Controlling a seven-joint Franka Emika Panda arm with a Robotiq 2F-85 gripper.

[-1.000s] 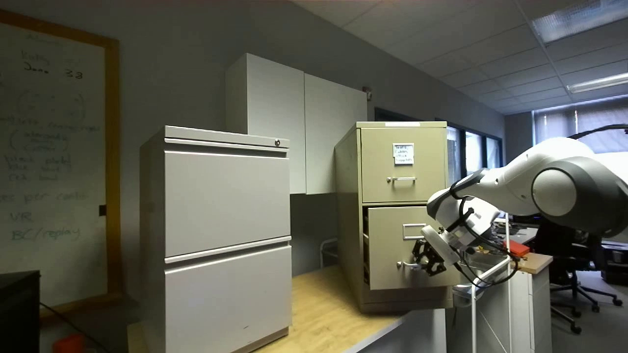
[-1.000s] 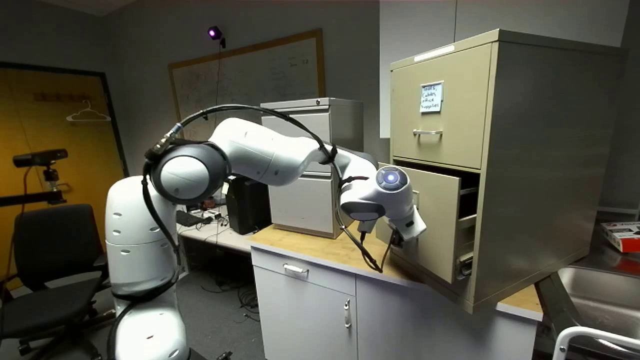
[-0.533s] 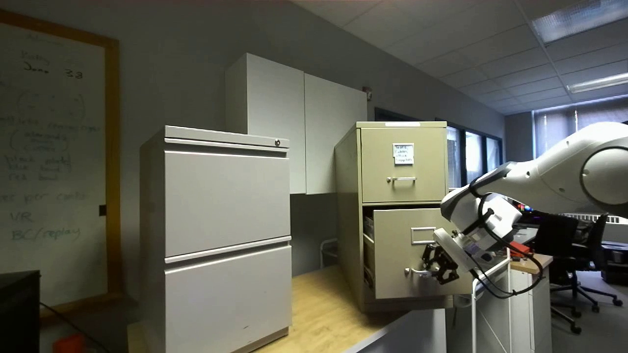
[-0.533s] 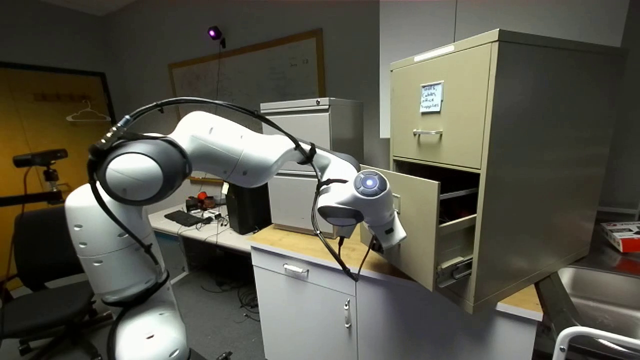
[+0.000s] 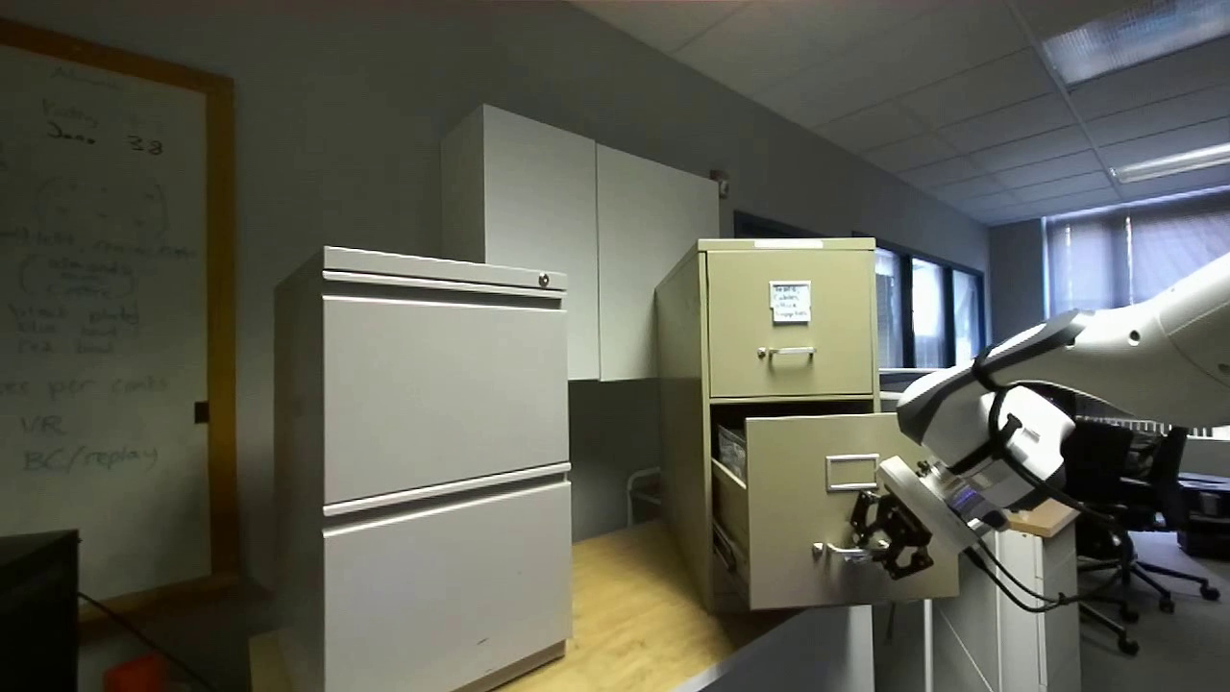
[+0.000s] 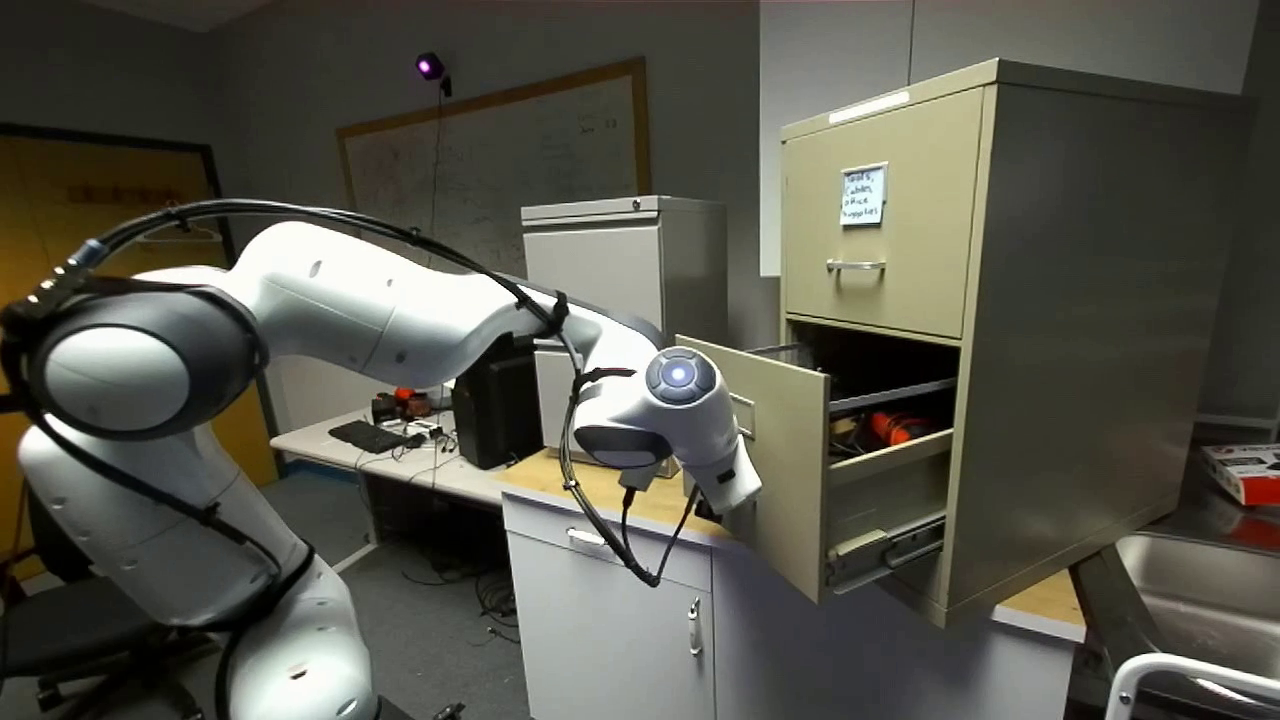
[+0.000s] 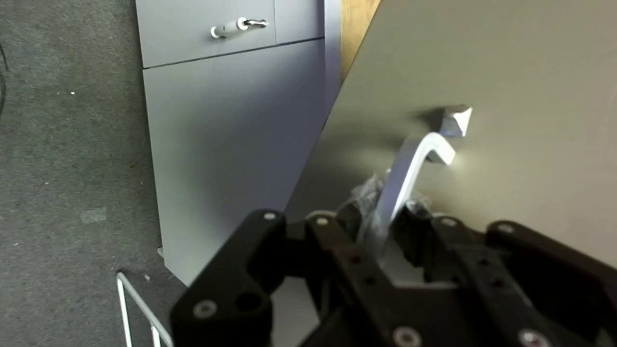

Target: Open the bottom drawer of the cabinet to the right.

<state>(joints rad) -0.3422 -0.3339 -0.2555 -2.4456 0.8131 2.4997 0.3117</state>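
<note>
At wrist-view 4 o'clock, gripping curved silver metal handle [image 7: 400, 180] in jointed black fingers [image 7: 414, 238]; pull flat beige metal bottom drawer [image 7: 511, 115] squarely.

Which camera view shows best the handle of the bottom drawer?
The wrist view: the handle appears large there, its bent end clear. In an exterior view it shows smaller, partly behind the gripper; where the arm blocks an exterior view, I cannot see it.

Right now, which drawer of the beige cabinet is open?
The bottom drawer, its handle held by the gripper, stands pulled out; the labelled upper drawer sits flush.
</note>
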